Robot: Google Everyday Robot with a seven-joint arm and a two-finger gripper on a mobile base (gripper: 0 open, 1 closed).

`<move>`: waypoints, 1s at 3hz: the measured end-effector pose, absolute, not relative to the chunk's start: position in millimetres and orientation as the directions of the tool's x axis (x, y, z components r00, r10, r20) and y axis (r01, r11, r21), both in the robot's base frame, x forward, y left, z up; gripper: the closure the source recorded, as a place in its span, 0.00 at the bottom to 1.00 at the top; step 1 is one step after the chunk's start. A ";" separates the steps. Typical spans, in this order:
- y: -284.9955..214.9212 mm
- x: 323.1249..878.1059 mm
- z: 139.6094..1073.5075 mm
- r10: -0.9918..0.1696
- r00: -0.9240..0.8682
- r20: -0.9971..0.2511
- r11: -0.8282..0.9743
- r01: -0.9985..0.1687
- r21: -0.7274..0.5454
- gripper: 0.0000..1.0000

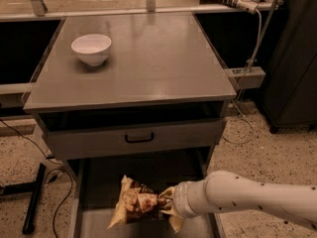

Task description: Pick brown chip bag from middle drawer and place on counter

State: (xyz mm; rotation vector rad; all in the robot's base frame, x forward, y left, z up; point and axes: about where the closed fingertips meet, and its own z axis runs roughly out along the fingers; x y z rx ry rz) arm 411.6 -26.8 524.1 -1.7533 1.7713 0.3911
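Observation:
The brown chip bag is in the open middle drawer, standing tilted over the drawer floor at the bottom of the camera view. My gripper reaches in from the right on a white arm. Its fingers are closed around the bag's right end. The counter is the grey top of the cabinet, above and behind the drawer.
A white bowl stands on the counter's back left. A grey drawer front with a black handle sits just above the open drawer. A black stand leg and cables lie on the floor at left. A power strip hangs at right.

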 end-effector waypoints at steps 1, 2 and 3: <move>-34.4 403.3 590.0 -0.831 0.101 -0.547 0.061 -0.961 -0.270 1.00; -38.8 407.2 621.7 -0.855 0.142 -0.499 0.040 -0.941 -0.337 1.00; -45.8 408.5 647.9 -0.853 0.165 -0.495 0.037 -0.928 -0.372 1.00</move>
